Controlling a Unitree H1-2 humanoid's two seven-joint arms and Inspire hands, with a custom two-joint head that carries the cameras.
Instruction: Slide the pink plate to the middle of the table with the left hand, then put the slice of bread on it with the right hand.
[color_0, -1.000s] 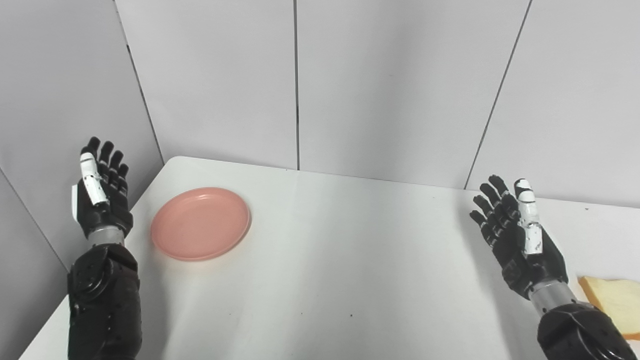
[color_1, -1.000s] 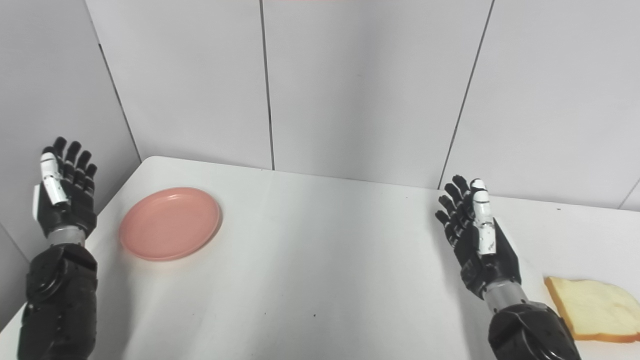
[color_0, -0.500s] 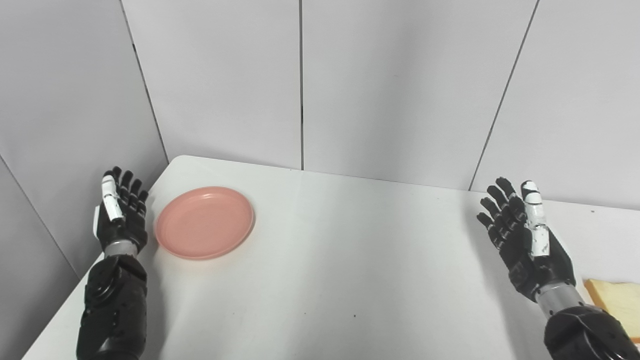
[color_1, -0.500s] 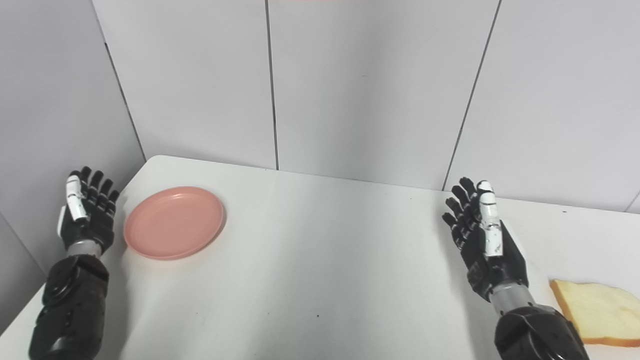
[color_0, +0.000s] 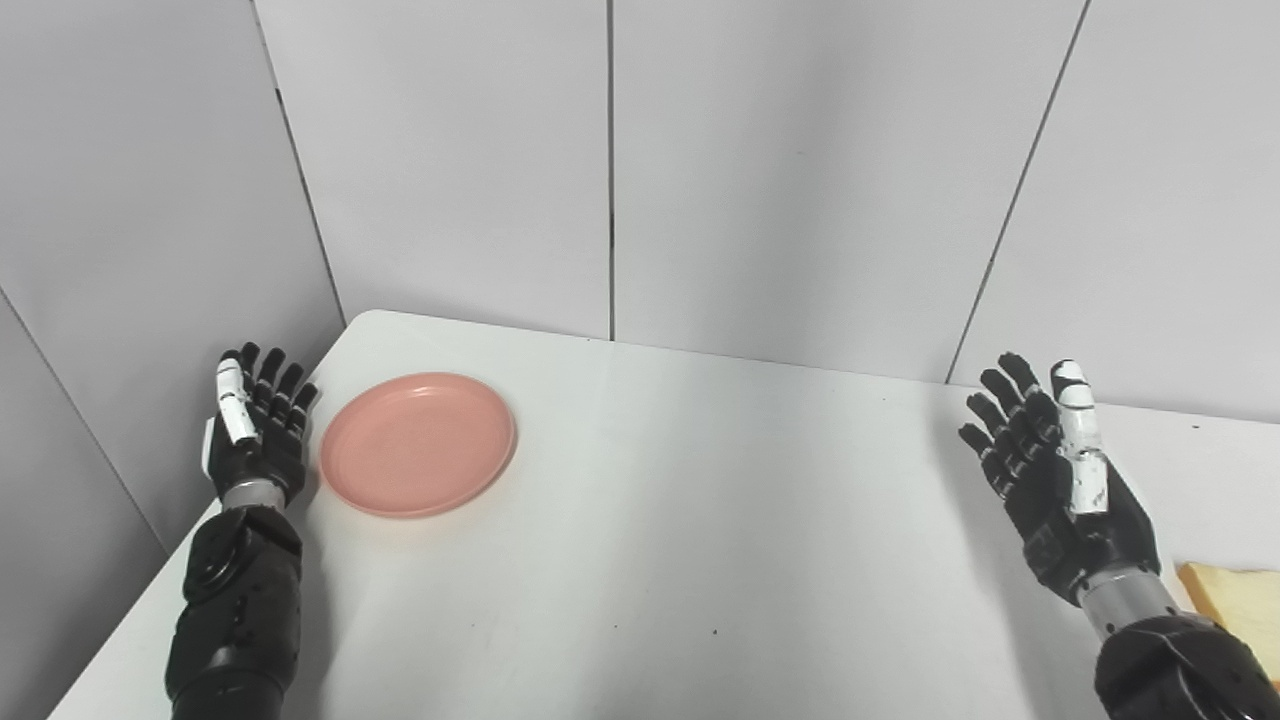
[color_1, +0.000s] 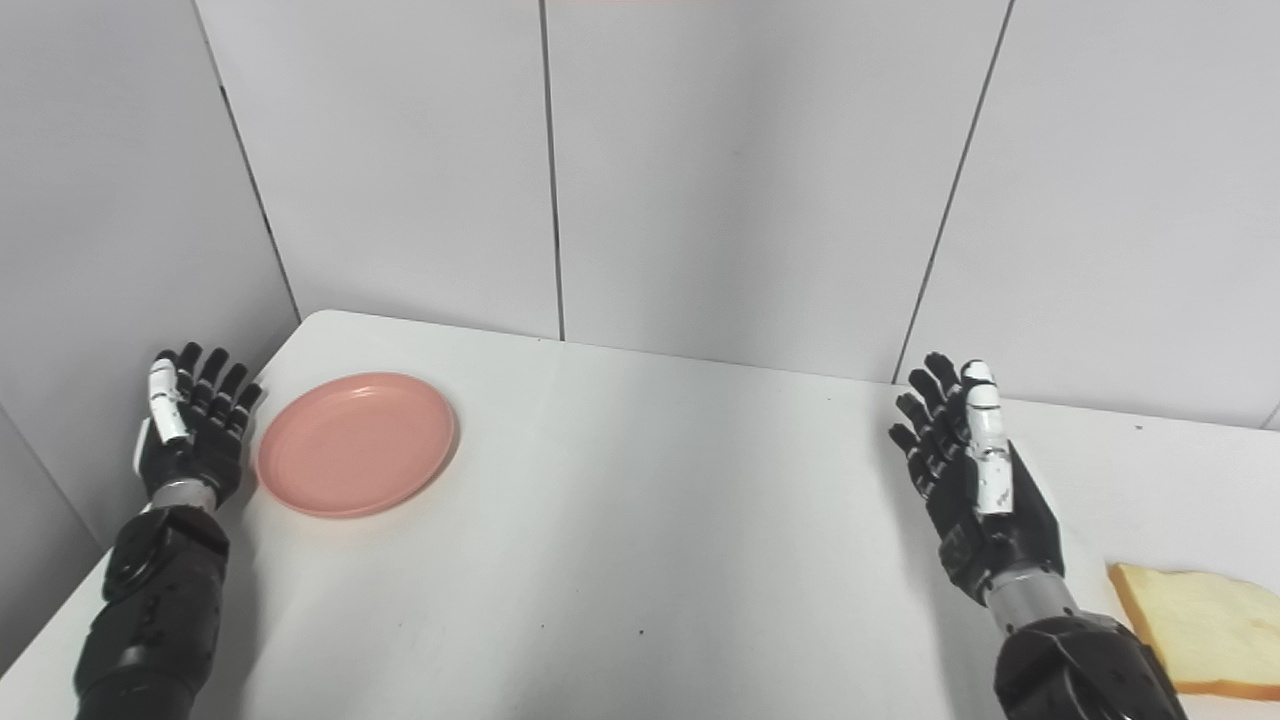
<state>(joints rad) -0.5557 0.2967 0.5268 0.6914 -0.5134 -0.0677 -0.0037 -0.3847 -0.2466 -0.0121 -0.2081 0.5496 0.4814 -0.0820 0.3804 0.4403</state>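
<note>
The pink plate (color_0: 418, 443) lies flat near the table's far left corner. Just to its left stands my left hand (color_0: 256, 428), open with fingers spread upward, close beside the rim; contact cannot be told. My right hand (color_0: 1058, 475) is raised over the right side of the table, open and holding nothing. The slice of bread (color_1: 1205, 627) lies flat at the near right edge, just right of my right forearm, and is partly cut off in the left eye view.
The white table (color_0: 680, 520) has a rounded far left corner and is bordered by grey wall panels (color_0: 610, 170) behind and to the left. Bare tabletop stretches between the plate and the right hand.
My left hand has come down and forward to the plate's left rim. The camera has shifted a little. Plate, bread and right hand have barely moved.
</note>
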